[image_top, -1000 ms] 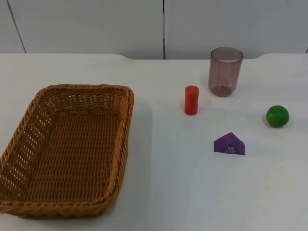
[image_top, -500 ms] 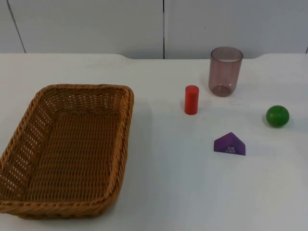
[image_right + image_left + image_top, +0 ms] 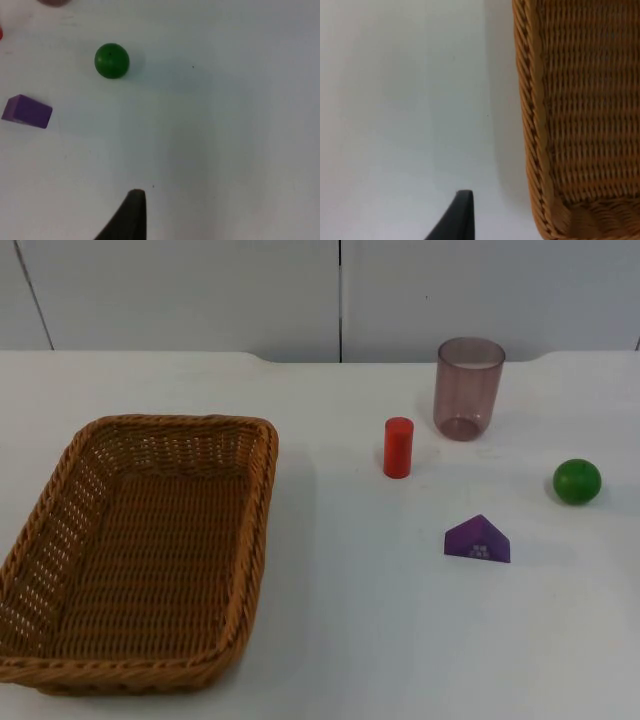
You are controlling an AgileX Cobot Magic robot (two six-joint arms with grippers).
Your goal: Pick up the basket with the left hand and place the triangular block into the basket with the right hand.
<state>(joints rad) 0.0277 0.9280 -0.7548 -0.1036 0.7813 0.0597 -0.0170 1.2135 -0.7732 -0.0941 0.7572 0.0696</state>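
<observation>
A brown wicker basket [image 3: 262, 530] sits empty on the left of the white table. The purple triangular block [image 3: 478, 540] lies on the right half, in front of the red cylinder. My left gripper [image 3: 456, 220] hangs above bare table just outside the basket's rim [image 3: 532, 150], apart from it. My right gripper [image 3: 129, 215] hangs above bare table, well away from the triangular block [image 3: 27, 112] and holding nothing that I can see.
A red cylinder [image 3: 398, 448] stands upright mid-table, with a translucent purple cup [image 3: 468, 388] behind it. A green ball [image 3: 577, 482] rests near the right edge, also seen as the ball [image 3: 112, 60] beyond the right gripper. The grey partition wall closes the far side.
</observation>
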